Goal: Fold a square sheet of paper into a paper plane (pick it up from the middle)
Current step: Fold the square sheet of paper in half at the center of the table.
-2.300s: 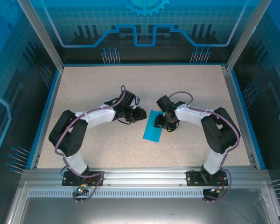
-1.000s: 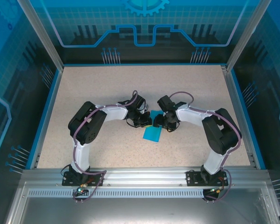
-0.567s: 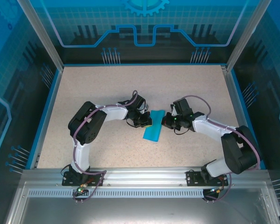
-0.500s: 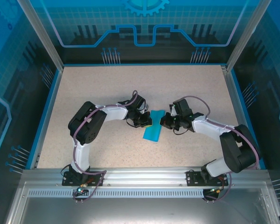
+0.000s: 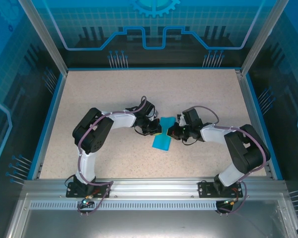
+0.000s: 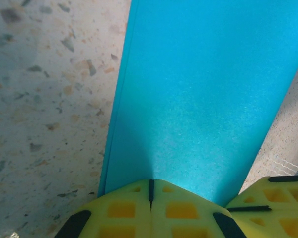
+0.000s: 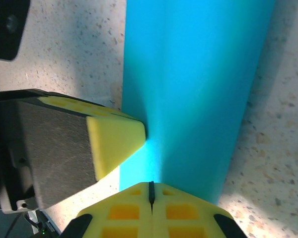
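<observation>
Teal paper (image 5: 162,141) folded | left pincer (image 6: 150,187), right pincer (image 7: 150,191) both closed, tips pressing paper | near edge visible

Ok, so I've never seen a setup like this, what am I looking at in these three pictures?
The machine is a left arm and a right arm, bolted at the near edge of a speckled table. The wide picture looks down from above and behind them. The close-ups come from a camera on each wrist; the yellow pads at the bottom are that arm's own claw. Between the arms lies teal paper, folded to a narrow strip. The left claw and right claw are both closed, tips on it from opposite sides.
</observation>
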`<act>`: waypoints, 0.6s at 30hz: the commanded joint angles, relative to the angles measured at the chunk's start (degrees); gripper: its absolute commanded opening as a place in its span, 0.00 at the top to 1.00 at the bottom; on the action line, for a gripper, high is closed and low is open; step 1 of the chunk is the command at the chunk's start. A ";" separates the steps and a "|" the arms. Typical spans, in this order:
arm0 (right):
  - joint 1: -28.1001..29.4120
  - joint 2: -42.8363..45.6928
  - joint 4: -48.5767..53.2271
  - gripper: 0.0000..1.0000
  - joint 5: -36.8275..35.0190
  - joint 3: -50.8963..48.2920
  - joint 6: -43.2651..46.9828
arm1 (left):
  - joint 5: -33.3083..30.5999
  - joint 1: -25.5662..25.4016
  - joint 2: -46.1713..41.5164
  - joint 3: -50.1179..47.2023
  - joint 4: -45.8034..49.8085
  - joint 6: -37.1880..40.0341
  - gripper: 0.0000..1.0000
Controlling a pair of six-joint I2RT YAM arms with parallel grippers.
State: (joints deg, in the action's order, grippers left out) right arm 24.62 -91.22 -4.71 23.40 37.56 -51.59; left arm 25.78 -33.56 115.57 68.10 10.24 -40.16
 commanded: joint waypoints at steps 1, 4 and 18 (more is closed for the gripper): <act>-1.70 -0.69 -1.58 1.00 0.68 -2.07 0.88 | -2.67 -0.62 2.65 -1.21 2.69 1.14 1.00; -2.22 -1.48 -3.00 1.00 0.90 -3.70 1.23 | -2.58 -0.69 2.82 -1.21 2.68 1.14 1.00; -2.74 0.25 -4.81 1.00 1.97 -6.55 2.50 | -2.73 -1.17 3.43 -1.65 2.85 1.31 1.00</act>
State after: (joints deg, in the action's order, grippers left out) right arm 22.46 -92.60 -10.50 24.91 32.03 -50.06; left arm 25.80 -33.61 115.68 68.10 10.20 -40.14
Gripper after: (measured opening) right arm 0.043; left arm 0.051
